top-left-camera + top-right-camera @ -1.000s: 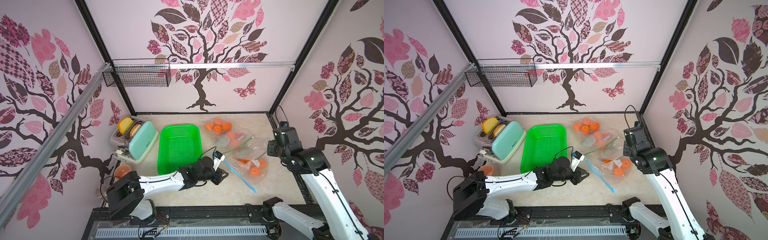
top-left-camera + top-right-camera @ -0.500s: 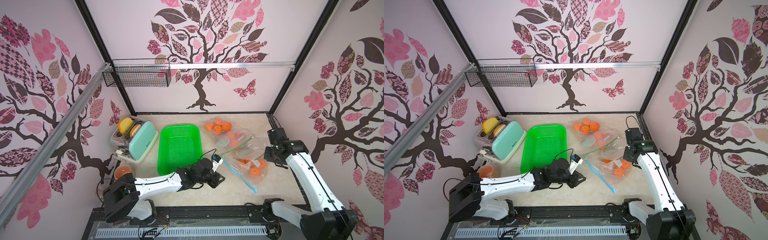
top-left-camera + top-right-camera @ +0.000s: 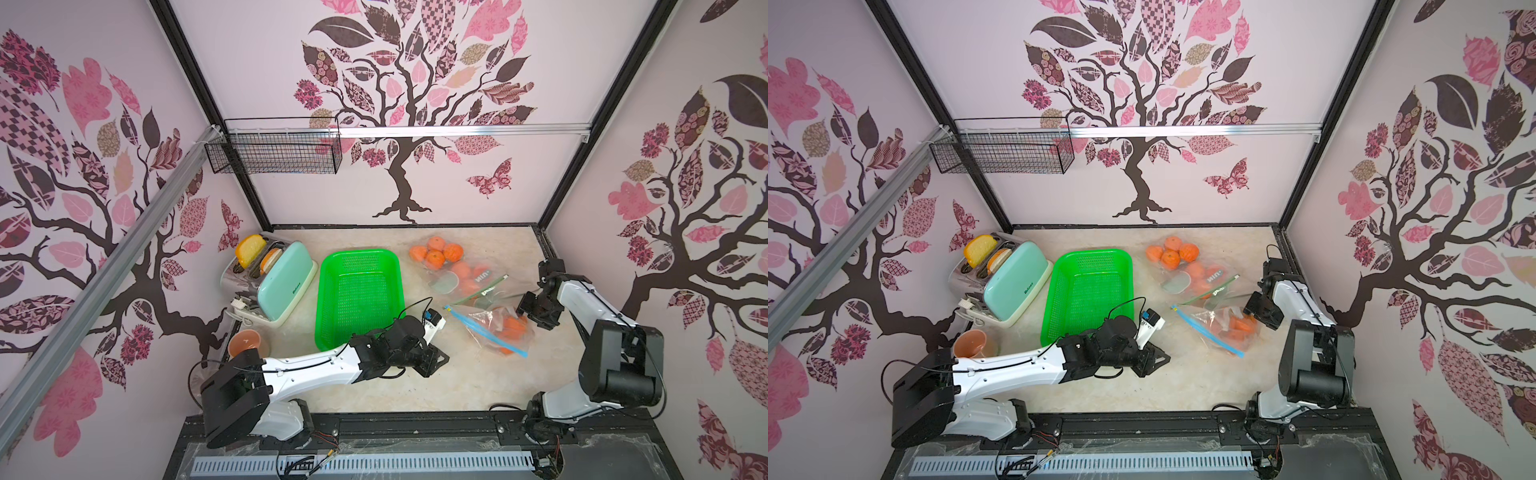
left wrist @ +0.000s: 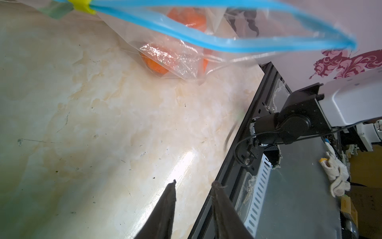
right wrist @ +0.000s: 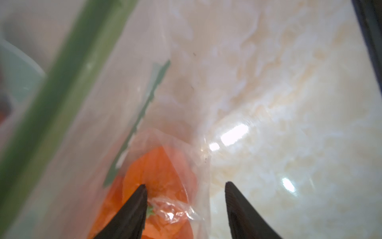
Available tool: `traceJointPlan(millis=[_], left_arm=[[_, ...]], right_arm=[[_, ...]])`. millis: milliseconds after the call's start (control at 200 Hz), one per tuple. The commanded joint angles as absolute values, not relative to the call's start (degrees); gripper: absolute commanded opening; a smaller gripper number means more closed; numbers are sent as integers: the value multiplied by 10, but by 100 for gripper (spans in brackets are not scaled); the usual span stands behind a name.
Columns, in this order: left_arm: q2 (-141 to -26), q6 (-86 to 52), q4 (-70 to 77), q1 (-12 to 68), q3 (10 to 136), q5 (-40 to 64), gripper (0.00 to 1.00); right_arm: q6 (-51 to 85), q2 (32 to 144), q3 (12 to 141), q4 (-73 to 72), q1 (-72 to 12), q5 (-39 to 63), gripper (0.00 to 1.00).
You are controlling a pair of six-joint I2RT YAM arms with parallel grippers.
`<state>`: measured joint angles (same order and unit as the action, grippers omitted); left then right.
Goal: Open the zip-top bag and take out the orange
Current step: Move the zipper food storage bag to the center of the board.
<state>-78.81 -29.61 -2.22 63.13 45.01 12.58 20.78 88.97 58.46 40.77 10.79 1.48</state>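
Our right jaws stand wide and empty at the orange (image 5: 159, 171), seemingly to pin the zip-top bag (image 3: 486, 330), while our left jaws, narrowly parted and empty, hover short of its blue zip (image 4: 227, 44).

Green perforated plastic basket (image 3: 360, 252) lies on beige marble-look table (image 3: 478, 386). Mint-green toaster (image 3: 286, 282) just beside it, holding yellow bread slices (image 3: 249, 248). Orange plastic cup (image 3: 248, 343) near toaster. Black wire basket (image 3: 276, 151) on wall rail.

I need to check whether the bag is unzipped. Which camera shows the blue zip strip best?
The left wrist view: the blue zip strip spans the frame, large, its two sides parted. Both top views show only a thin blue line. The right wrist view misses it.
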Motion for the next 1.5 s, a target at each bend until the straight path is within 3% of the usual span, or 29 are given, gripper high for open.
traceJointPlan(millis=[0,80,330,470,590,680,845,1080,1230,1410,1491], left_arm=[[-777,-282,-28,635,448,129,33],[-772,-282,-35,635,446,113,34],[-777,-311,-87,630,444,51,36],[-758,-332,-105,617,423,40,39],[-746,-341,-104,595,411,51,41],[-741,-333,-121,586,411,48,41],[-737,-322,-122,583,418,70,41],[-765,-311,-105,584,432,138,41],[-795,-329,-72,584,433,168,41],[-869,-359,-25,587,451,190,40],[-905,-366,-3,592,462,204,40]], right_arm=[[195,919,592,376,105,133,70],[210,921,566,369,101,193,66],[337,745,401,304,9,141,62],[410,598,306,263,-1,134,70],[372,534,309,256,-2,89,74],[325,559,347,261,0,46,78],[290,698,385,238,-1,204,75],[276,786,384,217,-76,196,71],[274,799,355,193,-82,203,55],[273,757,325,175,-83,200,15],[282,718,322,176,-82,173,6]])
